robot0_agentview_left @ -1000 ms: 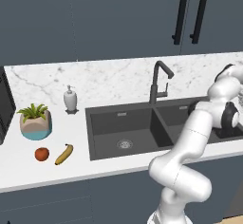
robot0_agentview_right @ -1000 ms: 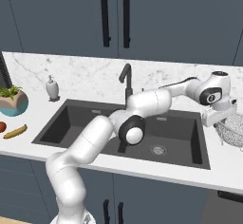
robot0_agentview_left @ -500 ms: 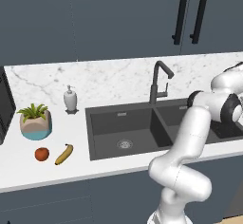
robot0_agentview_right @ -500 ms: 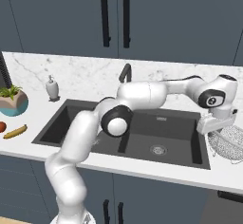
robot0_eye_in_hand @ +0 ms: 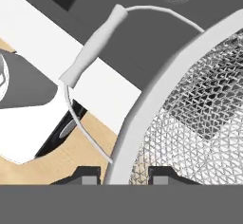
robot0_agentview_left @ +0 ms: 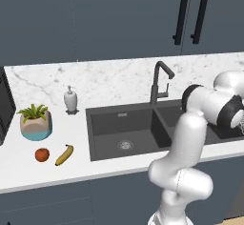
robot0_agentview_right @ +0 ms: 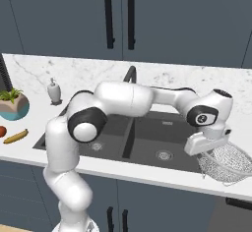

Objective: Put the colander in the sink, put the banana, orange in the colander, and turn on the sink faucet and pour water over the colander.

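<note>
Where the arm reaches past the sink's point(robot0_agentview_right: 147, 142) 3 o'clock end, you find the tool point(robot0_eye_in_hand: 124, 173) pinching the colander's point(robot0_agentview_right: 227, 161) rim, one dark fingertip point(robot0_eye_in_hand: 88, 174) outside, the other inside the mesh. The colander hangs tilted over the table's point(robot0_agentview_right: 147, 173) front edge, beyond the smaller basin; its wire handle point(robot0_eye_in_hand: 92, 47) juts toward 11 o'clock in the hand view, over the table's edge.

Faucet point(robot0_agentview_left: 159, 81): upright at the sink's back rim, between the basins. Both basins stand open.

Banana point(robot0_agentview_left: 64, 155) and orange point(robot0_agentview_left: 42, 155): side by side, not touching, near the front edge at the sink's 9 o'clock. Potted plant point(robot0_agentview_left: 35, 121) and soap dispenser point(robot0_agentview_left: 70, 99) sit behind them.
</note>
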Controlling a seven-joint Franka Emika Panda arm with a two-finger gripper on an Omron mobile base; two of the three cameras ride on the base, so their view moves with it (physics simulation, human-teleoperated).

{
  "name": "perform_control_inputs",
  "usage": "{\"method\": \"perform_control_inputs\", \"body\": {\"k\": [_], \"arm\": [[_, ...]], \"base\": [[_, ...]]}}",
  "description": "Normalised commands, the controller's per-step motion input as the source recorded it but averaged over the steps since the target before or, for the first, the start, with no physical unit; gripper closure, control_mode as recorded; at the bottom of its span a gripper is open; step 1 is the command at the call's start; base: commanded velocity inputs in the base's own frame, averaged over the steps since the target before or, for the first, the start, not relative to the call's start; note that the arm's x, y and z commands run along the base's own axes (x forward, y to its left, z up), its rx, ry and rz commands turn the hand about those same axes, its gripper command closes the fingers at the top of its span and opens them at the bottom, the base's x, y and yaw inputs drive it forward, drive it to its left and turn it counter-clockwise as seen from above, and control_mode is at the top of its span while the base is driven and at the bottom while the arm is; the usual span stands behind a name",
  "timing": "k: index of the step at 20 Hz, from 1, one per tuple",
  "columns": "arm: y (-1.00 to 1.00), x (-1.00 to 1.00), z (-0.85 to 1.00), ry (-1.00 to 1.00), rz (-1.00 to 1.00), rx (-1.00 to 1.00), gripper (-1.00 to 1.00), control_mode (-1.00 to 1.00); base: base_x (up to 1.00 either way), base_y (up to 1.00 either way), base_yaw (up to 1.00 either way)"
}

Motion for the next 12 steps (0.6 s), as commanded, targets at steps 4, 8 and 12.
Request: {"method": "perform_control_inputs", "body": {"k": [4, 8, 12], "arm": [[1.00, -0.66, 0.11, 0.01, 0.00, 0.00, 1.00, -1.00], [1.00, -0.35, 0.41, -0.01, 0.02, 0.00, 1.00, -1.00], [1.00, -0.06, 0.46, -0.08, 0.05, -0.03, 1.00, -1.00]], "base": [[0.00, 0.00, 0.00], [0.00, 0.00, 0.00], [0.00, 0.00, 0.00]]}}
